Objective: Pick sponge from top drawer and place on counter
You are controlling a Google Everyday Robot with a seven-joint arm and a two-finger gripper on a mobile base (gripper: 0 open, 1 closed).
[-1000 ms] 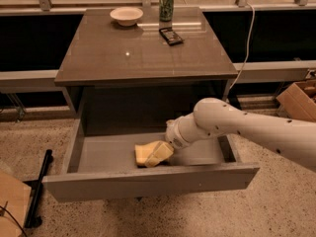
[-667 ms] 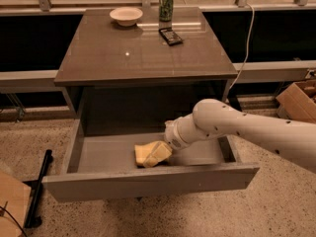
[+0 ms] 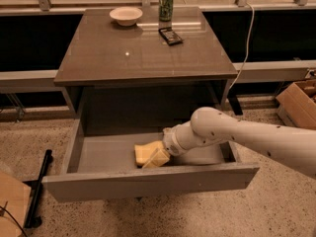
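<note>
The top drawer (image 3: 148, 181) is pulled open below the counter (image 3: 143, 48). The pale yellow sponge (image 3: 144, 152) lies on the drawer floor near the middle, close to the front panel. My white arm reaches in from the right, and the gripper (image 3: 161, 155) is down inside the drawer, right against the sponge's right side. The gripper's tip overlaps the sponge, so I cannot make out where one ends and the other begins. The sponge rests low in the drawer.
On the counter's far edge stand a white bowl (image 3: 126, 15), a green can (image 3: 166, 5) and a small dark flat object (image 3: 170, 35). A cardboard box (image 3: 298, 102) sits on the floor at right. A black bar (image 3: 37, 191) lies on the floor at left.
The arm has sunk slightly lower and nearer the drawer front. The gripper stays at the sponge, which sits in about the same place.
</note>
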